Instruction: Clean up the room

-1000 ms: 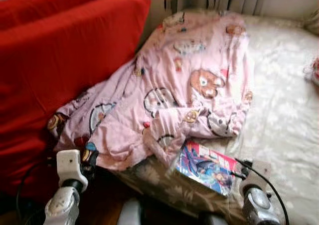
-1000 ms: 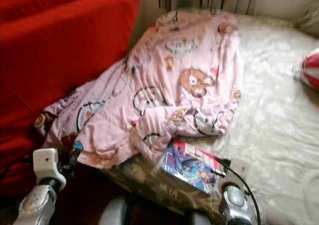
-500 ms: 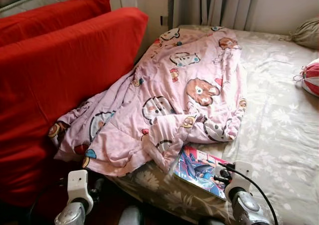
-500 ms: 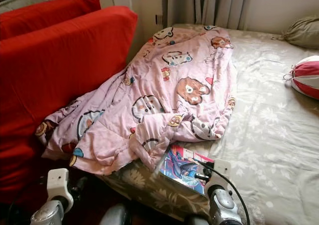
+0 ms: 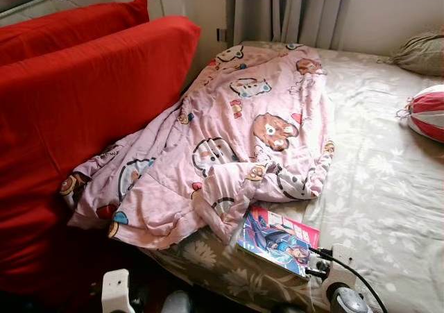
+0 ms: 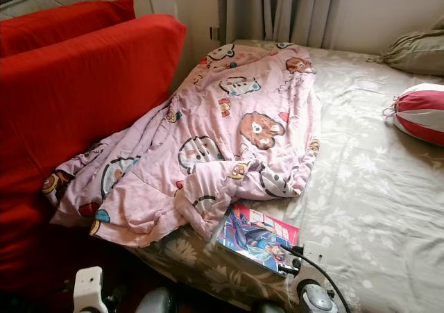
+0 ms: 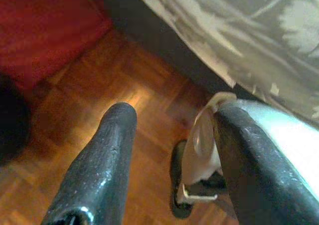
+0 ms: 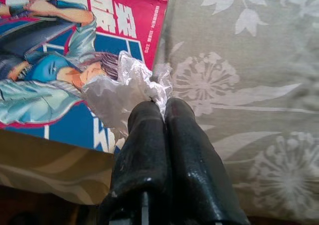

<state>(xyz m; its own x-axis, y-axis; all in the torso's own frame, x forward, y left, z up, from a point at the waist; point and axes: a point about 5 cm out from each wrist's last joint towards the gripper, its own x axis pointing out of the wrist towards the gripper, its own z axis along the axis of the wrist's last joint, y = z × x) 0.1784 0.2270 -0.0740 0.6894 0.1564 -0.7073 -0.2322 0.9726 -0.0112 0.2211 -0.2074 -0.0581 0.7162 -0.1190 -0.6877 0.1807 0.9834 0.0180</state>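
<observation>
Wrapper (image 8: 130,88) being carried off the bed (image 5: 388,188).
Right hand (image 8: 162,108) is pinching crumpled plastic above the comic book (image 5: 277,238); left hand (image 7: 169,155) is hanging released, lower left.

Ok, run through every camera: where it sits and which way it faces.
Left eye view: on the head, facing forward and down at the pink blanket, comic book and bed; both wrists at the bottom edge.
Right eye view: same scene.
Left wrist view: along the open left hand down at the wooden floor beside the bed.
Right wrist view: along the right hand, shut on a crumpled wrapper, over the comic book.
Shared: comic book, bed.
</observation>
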